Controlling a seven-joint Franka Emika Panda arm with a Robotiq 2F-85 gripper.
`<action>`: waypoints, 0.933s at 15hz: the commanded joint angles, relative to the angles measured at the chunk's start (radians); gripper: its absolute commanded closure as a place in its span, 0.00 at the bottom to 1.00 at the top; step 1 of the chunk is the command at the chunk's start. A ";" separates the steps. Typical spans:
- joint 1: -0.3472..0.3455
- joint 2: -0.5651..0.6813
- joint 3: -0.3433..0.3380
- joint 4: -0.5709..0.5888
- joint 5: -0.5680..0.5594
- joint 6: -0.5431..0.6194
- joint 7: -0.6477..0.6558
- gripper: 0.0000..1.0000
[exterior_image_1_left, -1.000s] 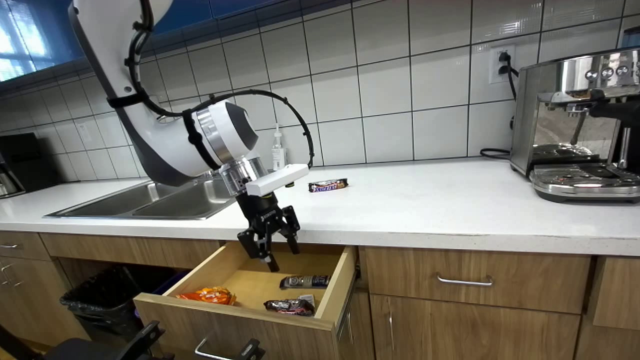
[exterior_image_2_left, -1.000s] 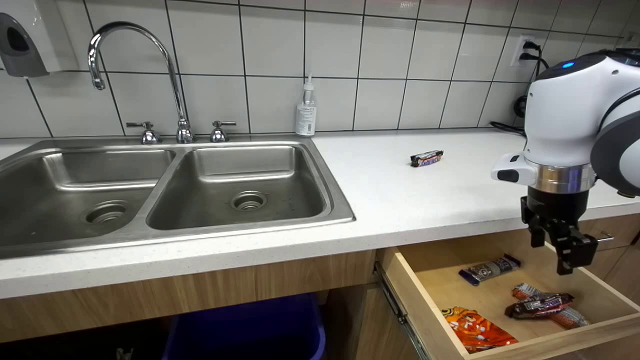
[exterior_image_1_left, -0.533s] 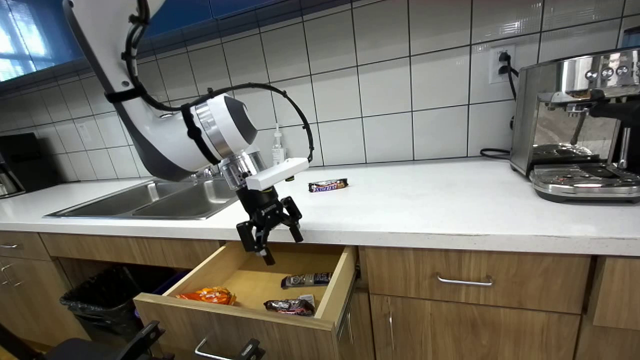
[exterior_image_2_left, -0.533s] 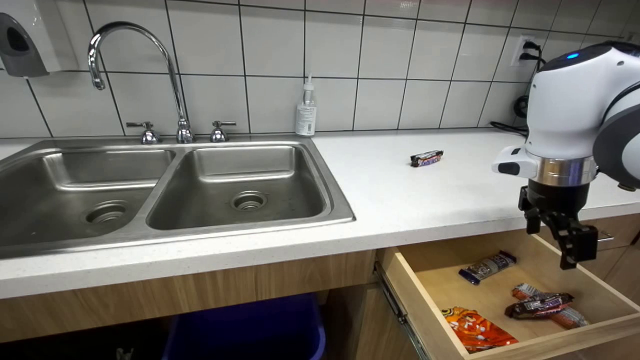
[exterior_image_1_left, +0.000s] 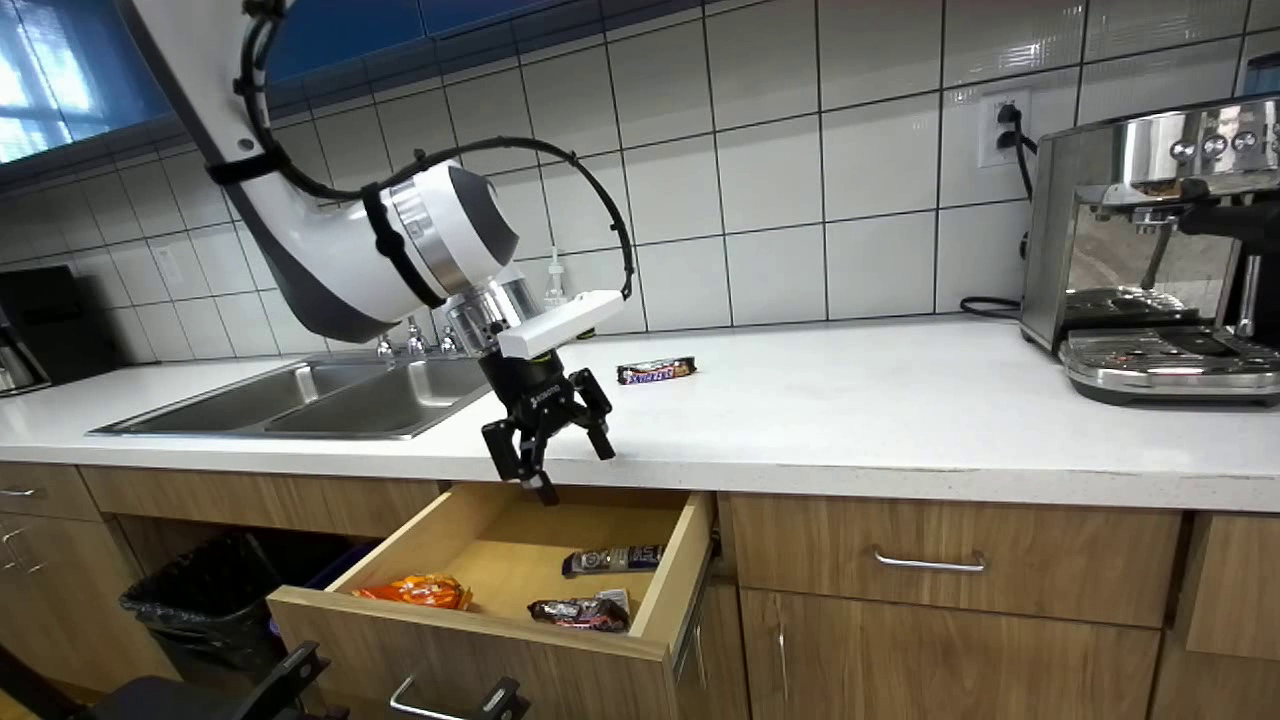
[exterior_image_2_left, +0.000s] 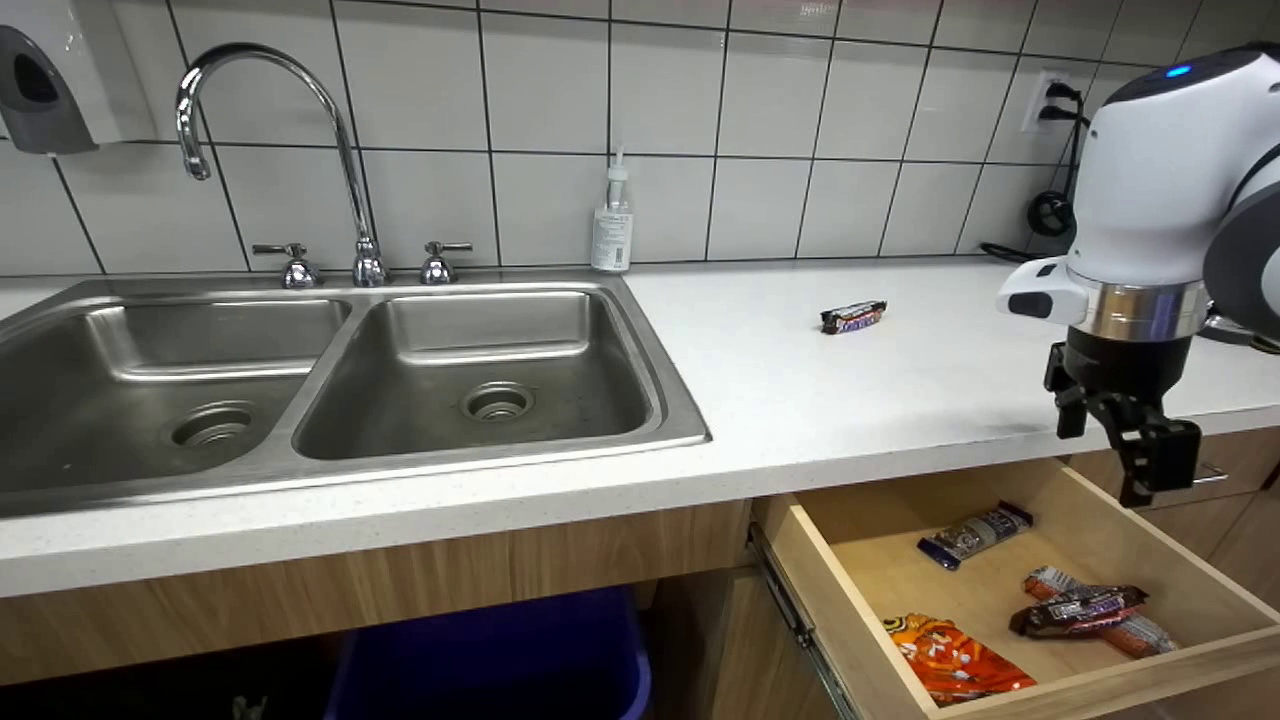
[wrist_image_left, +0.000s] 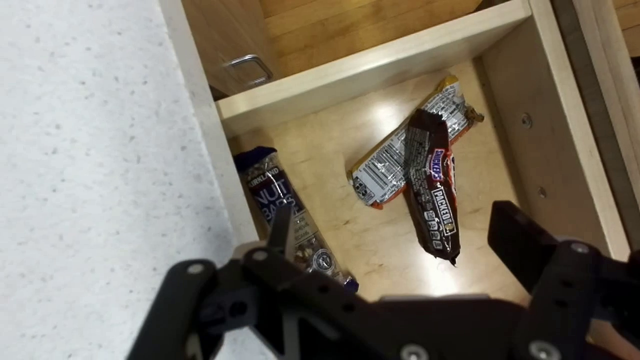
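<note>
My gripper (exterior_image_1_left: 577, 470) is open and empty, above the open wooden drawer (exterior_image_1_left: 460, 627). In the wrist view the spread fingers (wrist_image_left: 395, 225) have nothing between them. A blue-and-clear nut bar (wrist_image_left: 285, 200) lies along the drawer's counter-side end, partly behind a finger in that view. A dark brown Snickers packet (wrist_image_left: 432, 185) lies across an orange-and-silver wrapped bar (wrist_image_left: 382, 167). An orange bag (exterior_image_2_left: 950, 660) lies in the drawer's near corner. Another Snickers bar (exterior_image_1_left: 656, 371) lies on the white counter, and it also shows in an exterior view (exterior_image_2_left: 853, 317).
The counter edge (exterior_image_1_left: 900, 482) overhangs the drawer's back. A double steel sink (exterior_image_2_left: 500, 370) with a faucet (exterior_image_2_left: 365, 200) and a soap bottle (exterior_image_2_left: 612, 225) stand along the tiled wall. A coffee machine (exterior_image_1_left: 1170, 250) stands on the counter. Bins (exterior_image_1_left: 215, 590) stand beneath the counter beside the drawer.
My gripper has risen away from the drawer, staying open. The nut bar shifted slightly in the drawer between the earlier frames. The other wrappers have not moved.
</note>
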 joint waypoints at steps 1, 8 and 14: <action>-0.026 -0.032 0.005 0.002 0.004 0.018 -0.025 0.00; -0.032 -0.025 0.009 0.050 0.020 0.032 -0.029 0.00; -0.029 -0.013 0.016 0.100 0.045 0.034 -0.041 0.00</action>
